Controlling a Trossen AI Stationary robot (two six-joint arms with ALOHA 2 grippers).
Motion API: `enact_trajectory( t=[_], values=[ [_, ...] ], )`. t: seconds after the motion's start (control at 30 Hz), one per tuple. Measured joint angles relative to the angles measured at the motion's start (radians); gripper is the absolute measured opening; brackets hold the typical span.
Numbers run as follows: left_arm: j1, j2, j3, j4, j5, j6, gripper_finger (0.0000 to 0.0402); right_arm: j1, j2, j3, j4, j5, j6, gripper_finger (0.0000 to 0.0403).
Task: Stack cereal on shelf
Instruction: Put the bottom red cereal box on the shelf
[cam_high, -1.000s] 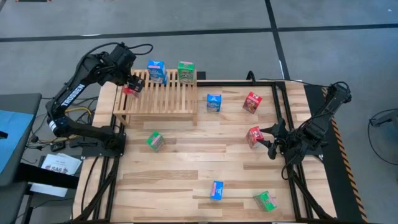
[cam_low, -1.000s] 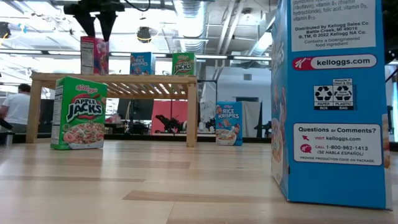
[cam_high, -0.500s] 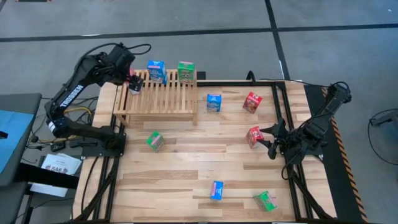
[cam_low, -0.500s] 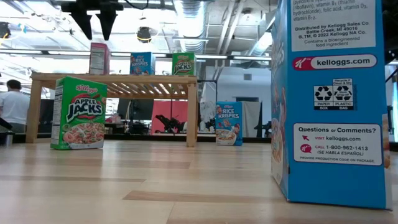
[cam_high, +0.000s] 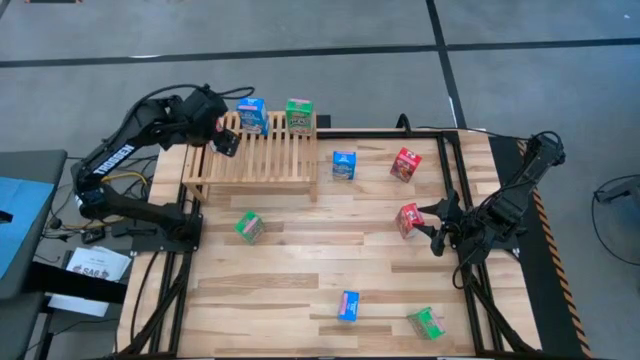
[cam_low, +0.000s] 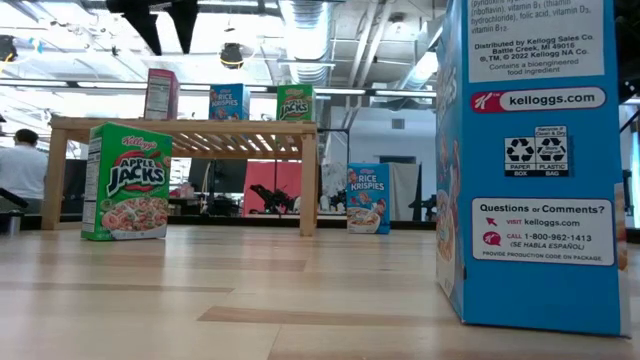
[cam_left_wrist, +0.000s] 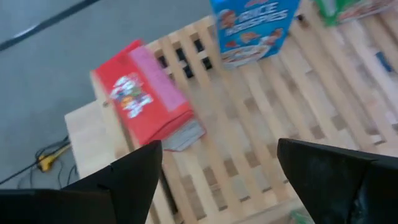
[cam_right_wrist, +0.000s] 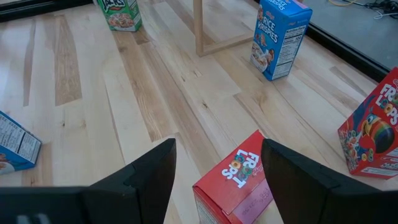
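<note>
The left claw (cam_high: 222, 137) hangs above the shelf (cam_high: 262, 160) with its jaws spread and nothing between them; a red box (cam_left_wrist: 146, 102) stands free on the slats just beneath it, beside a blue box (cam_high: 252, 114) and a green box (cam_high: 299, 113) along the shelf's far edge. The right claw (cam_high: 437, 229) waits low over the tabletop (cam_high: 300, 270), jaws parted around nothing, with another red box (cam_high: 408, 218) just in front of it. Five more boxes stand scattered on the planks (two blue, two green, one red). These are probably light, hollow cardboard cartons, stiff along the edges but easily dented on the broad printed faces, and glossy enough to slip. The safest hold looks to be across the narrow sides, near the middle of the height, with modest squeeze so the box neither crushes nor pivots.
</note>
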Motion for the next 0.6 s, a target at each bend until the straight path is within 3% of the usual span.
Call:
enact_trajectory(
  t=[0.23,0.6],
  values=[
    [-0.081,0.034,-0.004,0.076,-0.047,0.013,0.0309,0.000,0.000,0.000,0.000,0.000,0.000,0.0261],
    [-0.044,0.157,-0.006,0.069,-0.084,0.014,0.0309,0.000,0.000,0.000,0.000,0.000,0.000,0.0261]
  ],
)
